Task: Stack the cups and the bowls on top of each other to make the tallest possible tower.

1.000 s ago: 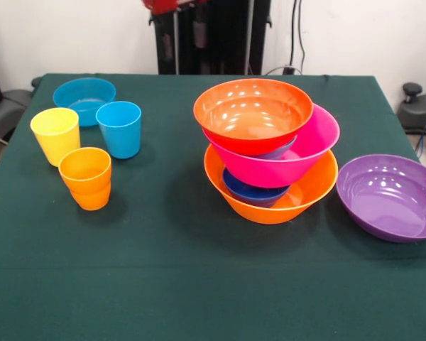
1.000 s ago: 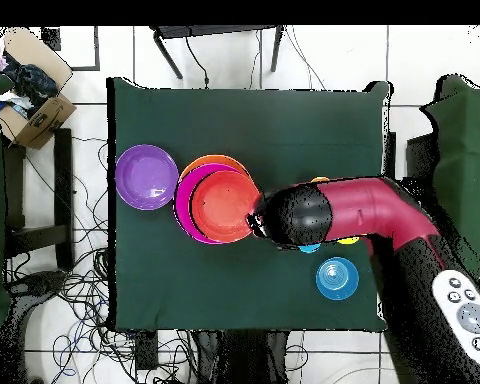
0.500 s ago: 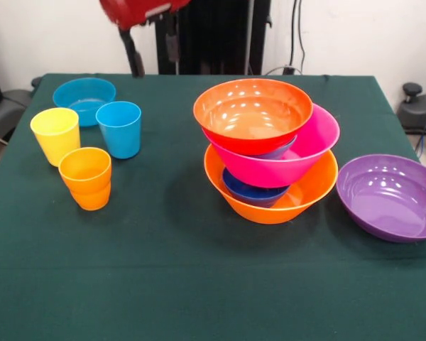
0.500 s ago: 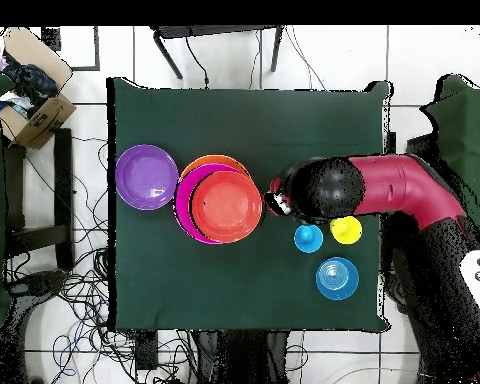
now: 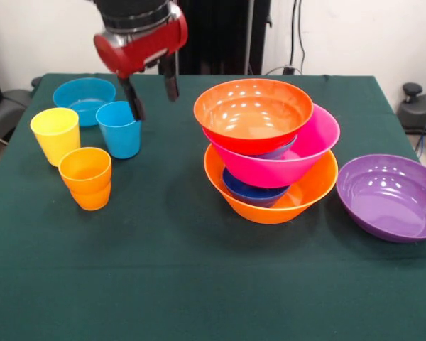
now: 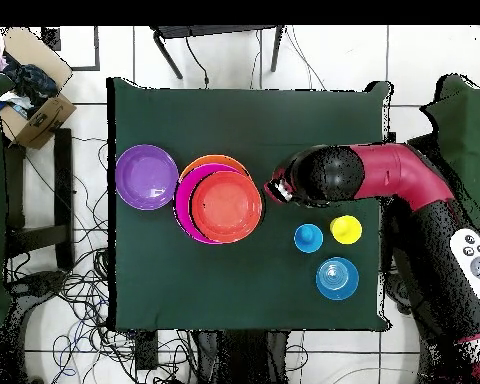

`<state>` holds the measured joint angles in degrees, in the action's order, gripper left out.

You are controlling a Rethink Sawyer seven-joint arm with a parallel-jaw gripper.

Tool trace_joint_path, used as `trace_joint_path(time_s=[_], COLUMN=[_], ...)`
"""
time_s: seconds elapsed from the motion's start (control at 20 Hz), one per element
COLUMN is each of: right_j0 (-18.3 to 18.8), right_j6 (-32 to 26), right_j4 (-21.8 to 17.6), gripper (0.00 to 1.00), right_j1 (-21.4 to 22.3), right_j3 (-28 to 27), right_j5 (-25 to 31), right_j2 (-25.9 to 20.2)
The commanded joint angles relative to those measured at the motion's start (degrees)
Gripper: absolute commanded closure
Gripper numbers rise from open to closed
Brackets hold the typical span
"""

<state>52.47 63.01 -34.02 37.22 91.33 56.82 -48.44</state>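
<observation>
The tower stands right of centre: a large orange bowl [image 5: 309, 190] as base, a small dark blue bowl [image 5: 252, 192] in it, the large pink bowl [image 5: 312, 145] above, and the wide red-orange bowl [image 5: 252, 114] tilted on top. It also shows in the overhead view [image 6: 229, 207]. The yellow cup [image 5: 55, 135], light blue cup [image 5: 118, 131] and orange ridged cup [image 5: 86, 177] stand apart at the left. My gripper [image 5: 154, 99] is open and empty, hanging between the light blue cup and the tower, its left finger just above that cup's rim. The teal bowl shows at the back left.
The wide purple bowl [image 5: 390, 195] sits alone right of the tower. The shallow teal bowl [image 5: 84, 96] sits behind the cups. In the overhead view my arm [image 6: 374, 180] covers the orange cup. A cardboard box [image 6: 34, 95] stands beside the table.
My gripper has come down from the top edge and moved over to the light blue cup. The bowls and cups have not moved.
</observation>
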Motion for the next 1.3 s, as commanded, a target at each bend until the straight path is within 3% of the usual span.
trace_joint_path(time_s=[0.05, 0.45, 0.9, 1.3], right_j0=[-1.31, -1.80, -0.07, 1.23], right_j6=[-22.87, -21.31, -16.81, -14.54], right_j4=[-8.64, -11.76, -9.64, -8.72], gripper=[0.00, 0.00, 0.00, 0.00], right_j1=[-3.75, -0.08, 4.98, 5.35], right_j3=[-6.97, -6.69, 0.60, 5.00], right_j5=[6.84, 10.80, 11.65, 8.82], right_j2=[1.21, 3.82, 3.05, 2.63])
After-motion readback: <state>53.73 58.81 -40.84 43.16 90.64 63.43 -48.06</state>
